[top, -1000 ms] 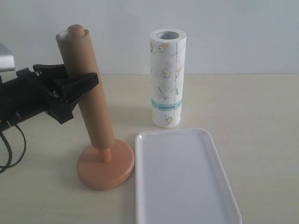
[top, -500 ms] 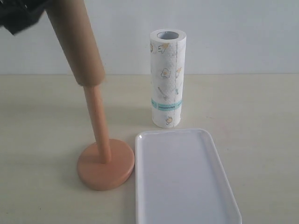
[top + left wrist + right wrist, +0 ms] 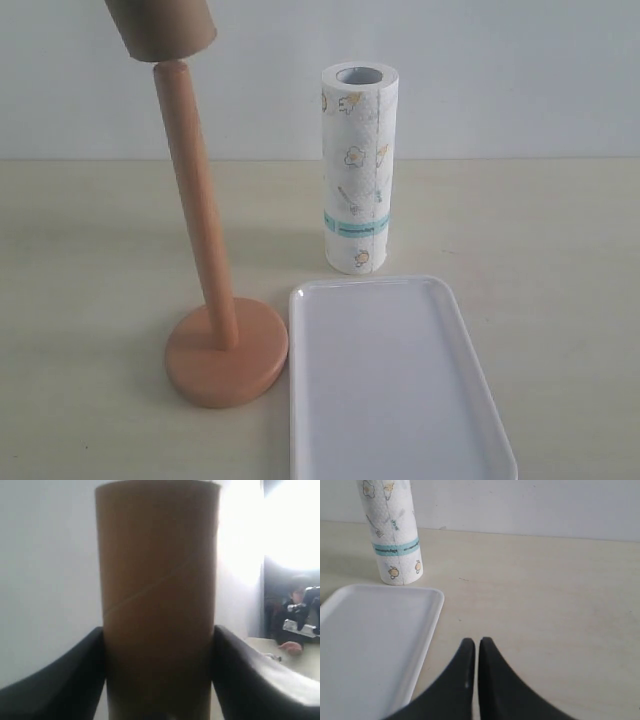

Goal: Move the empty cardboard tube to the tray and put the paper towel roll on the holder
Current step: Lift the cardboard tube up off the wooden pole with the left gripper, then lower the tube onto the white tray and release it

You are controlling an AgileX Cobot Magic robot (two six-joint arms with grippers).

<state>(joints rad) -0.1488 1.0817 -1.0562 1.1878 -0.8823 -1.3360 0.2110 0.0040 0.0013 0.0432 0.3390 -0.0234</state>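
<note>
The pale surface (image 3: 90,230) carries everything, and the holder (image 3: 226,356) stands on it, its round base flat and its slim dowel leaning a little away from the tray. The tray (image 3: 390,390) lies flat just beside the holder's base on the right. Its near rim is almost touching the disc, and nothing rests in it. The paper towel roll (image 3: 359,170) stands upright on the surface behind and to the right of the holder. It is near the tray's far edge, with its teal band low and its hollow core facing up.

The empty cardboard tube (image 3: 163,30) hangs in the air directly above the holder. Its lower rim sits right at the dowel's rounded tip, and I cannot tell whether they touch. The left claw (image 3: 159,647) is clamped on this tube, one dark finger pressed to each side.

The right claw (image 3: 478,652) has its fingers pressed together on nothing. It hovers over bare surface on the side of the tray away from the holder.
</note>
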